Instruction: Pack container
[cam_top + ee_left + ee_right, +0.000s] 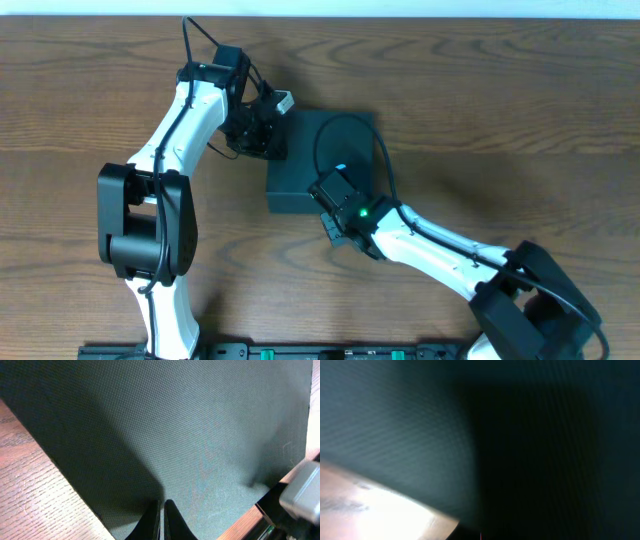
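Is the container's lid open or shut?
Shut, it seems: the container shows one flat unbroken dark top; no interior visible.

The box (300,172) is dark teal-black, matte, shallow and roughly square. It lies flat on the wooden table (520,110), near the middle and a little toward 12 o'clock, set square so its edges run parallel to the table's. Its top shows as one flat dark face, with the lid down. Up close the surface (190,435) has a fine dotted weave. The other close view (395,435) is blurred.
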{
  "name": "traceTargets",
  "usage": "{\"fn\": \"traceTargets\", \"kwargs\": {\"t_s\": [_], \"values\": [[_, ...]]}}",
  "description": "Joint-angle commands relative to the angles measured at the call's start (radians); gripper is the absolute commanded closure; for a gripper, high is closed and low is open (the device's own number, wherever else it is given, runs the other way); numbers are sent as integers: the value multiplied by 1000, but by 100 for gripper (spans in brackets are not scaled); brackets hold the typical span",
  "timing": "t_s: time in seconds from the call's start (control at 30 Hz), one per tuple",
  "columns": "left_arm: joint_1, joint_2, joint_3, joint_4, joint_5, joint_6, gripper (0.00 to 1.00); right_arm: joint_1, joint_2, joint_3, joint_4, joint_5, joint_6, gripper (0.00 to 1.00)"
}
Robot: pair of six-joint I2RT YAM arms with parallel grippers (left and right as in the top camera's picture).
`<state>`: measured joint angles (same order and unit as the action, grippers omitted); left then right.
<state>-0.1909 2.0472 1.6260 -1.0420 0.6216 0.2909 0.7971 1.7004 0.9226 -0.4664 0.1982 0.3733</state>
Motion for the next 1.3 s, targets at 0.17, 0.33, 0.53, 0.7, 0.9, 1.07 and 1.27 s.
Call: {"fn": "traceTargets", "kwargs": {"t_s": [0.17,0.33,0.53,0.7,0.9,1.07,1.27], "values": [[-6,-20,-13,-20,-1,16,94,5,-1,-20,77,37,60,98],[-6,-20,-13,-23,-3,15,94,9,-1,-20,145,14,60,98],[-6,-47,-3,-31,12,-32,94,9,-132,47,-63,-110,56,98],[-5,-218,35,-31,-8,-81,94,-16,-442,73,-122,-116,-25,98],[-6,-561,37,-40,-92,-170,94,-161,-781,74,-198,-121,-76,98],[-6,-809,36,-116,-264,-187,94,-280,-900,74,-318,-166,-151,99],[-6,-984,-34,-258,-282,-145,94,-409,-850,72,-434,-330,-253,99]]}}
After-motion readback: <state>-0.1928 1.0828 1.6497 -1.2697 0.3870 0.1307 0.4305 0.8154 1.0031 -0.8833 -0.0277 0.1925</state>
